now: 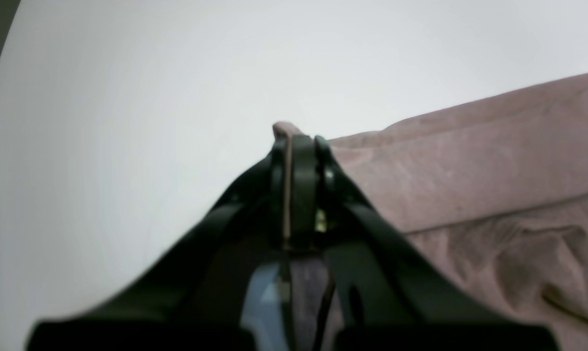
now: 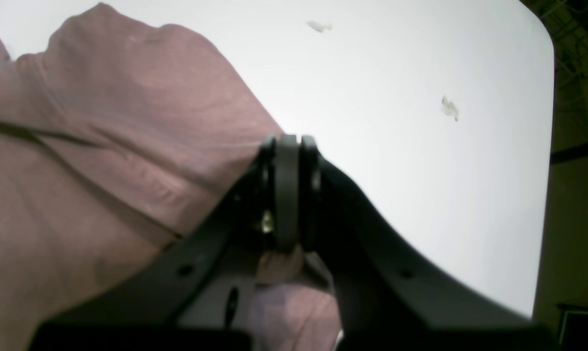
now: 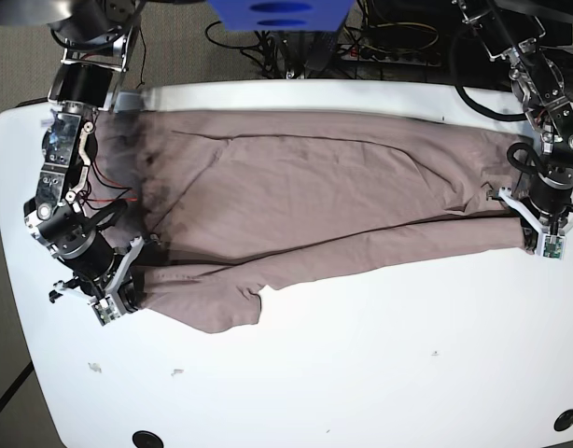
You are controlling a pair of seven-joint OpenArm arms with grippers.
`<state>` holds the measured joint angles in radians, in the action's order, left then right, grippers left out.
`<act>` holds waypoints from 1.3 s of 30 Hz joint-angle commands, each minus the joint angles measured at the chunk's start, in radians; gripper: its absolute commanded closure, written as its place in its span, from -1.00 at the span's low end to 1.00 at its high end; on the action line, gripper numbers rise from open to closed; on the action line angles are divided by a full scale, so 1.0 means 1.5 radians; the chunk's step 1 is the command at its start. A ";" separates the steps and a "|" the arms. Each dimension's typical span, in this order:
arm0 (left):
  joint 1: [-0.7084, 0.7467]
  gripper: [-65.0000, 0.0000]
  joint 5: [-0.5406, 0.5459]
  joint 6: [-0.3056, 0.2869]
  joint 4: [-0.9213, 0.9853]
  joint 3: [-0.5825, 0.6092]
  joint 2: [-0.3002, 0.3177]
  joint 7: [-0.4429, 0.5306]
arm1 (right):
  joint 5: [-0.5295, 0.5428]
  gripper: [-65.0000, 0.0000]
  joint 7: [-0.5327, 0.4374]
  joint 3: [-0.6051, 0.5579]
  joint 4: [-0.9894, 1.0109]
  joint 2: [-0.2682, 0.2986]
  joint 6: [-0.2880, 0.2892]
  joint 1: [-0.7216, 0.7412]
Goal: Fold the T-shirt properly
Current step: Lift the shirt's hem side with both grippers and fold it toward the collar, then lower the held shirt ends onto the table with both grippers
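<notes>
The mauve-brown T-shirt (image 3: pixel 314 187) lies stretched in a long band across the far half of the white table (image 3: pixel 361 373), with a loose flap hanging toward the front at the left. At the right end of the band, my left gripper (image 3: pixel 529 233) is shut on the shirt's edge. The left wrist view shows a thin strip of T-shirt (image 1: pixel 469 165) pinched in the shut left gripper (image 1: pixel 296 141). At the band's left end, my right gripper (image 3: pixel 137 285) is shut on the cloth. In the right wrist view the T-shirt (image 2: pixel 104 146) runs under the shut right gripper (image 2: pixel 288 141).
Two small scraps (image 3: pixel 95 367) lie on the table near its front left. A blue object (image 3: pixel 277 14) and cables sit beyond the far edge. The table's rounded edge (image 2: pixel 552 146) shows close by in the right wrist view.
</notes>
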<state>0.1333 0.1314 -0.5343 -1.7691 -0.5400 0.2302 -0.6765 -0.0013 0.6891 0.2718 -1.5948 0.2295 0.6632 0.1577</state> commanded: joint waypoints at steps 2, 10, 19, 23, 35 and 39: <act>-0.002 1.00 0.005 0.003 -0.005 0.004 0.014 0.016 | 0.007 0.99 -0.007 0.003 -0.021 0.007 -0.002 0.009; 0.000 0.99 0.005 0.002 0.007 0.005 0.017 0.020 | 0.005 0.99 0.009 0.003 -0.029 0.011 -0.001 0.003; 0.018 0.99 0.006 0.002 0.017 -0.004 0.014 0.024 | 0.005 1.00 0.010 -0.002 -0.029 0.030 0.001 -0.021; 0.025 0.98 0.006 0.000 0.010 0.000 0.014 0.027 | 0.004 1.00 0.015 0.003 -0.027 0.038 0.002 -0.031; 0.054 0.99 0.008 0.001 -0.007 -0.002 0.011 0.025 | 0.001 1.00 0.022 0.016 -0.039 0.031 0.012 -0.055; 0.061 0.99 0.009 0.001 -0.013 -0.002 0.010 0.026 | 0.002 1.00 0.028 0.019 -0.047 0.029 0.017 -0.062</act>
<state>0.2287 0.1352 -0.5415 -1.7622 -0.5373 0.2310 -0.6586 -0.0051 0.7422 0.2893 -1.6367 0.2611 0.6891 0.0521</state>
